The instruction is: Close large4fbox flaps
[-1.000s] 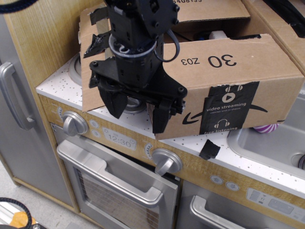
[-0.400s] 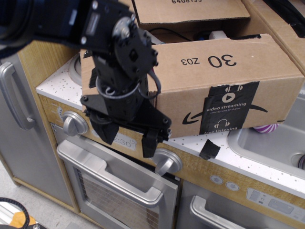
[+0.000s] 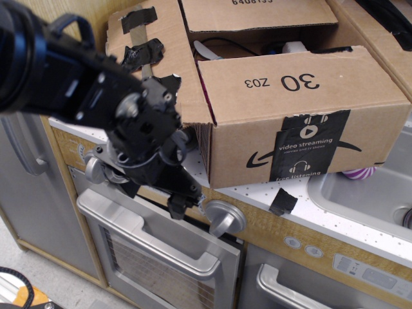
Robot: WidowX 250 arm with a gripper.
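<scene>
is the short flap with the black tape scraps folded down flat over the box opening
No, the short flap with torn tape scraps stands out to the left of the box, leaving the opening uncovered there.

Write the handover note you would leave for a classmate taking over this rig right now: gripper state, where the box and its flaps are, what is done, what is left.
Gripper: low, in front of the oven knobs, left of the box's front corner; holds nothing; it is open.
Large4fbox: on the toy kitchen counter, beside the sink.
Flaps: the "30 Z03" flap lies flat over the top. The short left flap with tape scraps stands out open. The rear flap is not down; contents show in the gap.
Done: one flap folded.
Left: fold the short left flap and the rear flap; the fourth is hard to judge here.
</scene>
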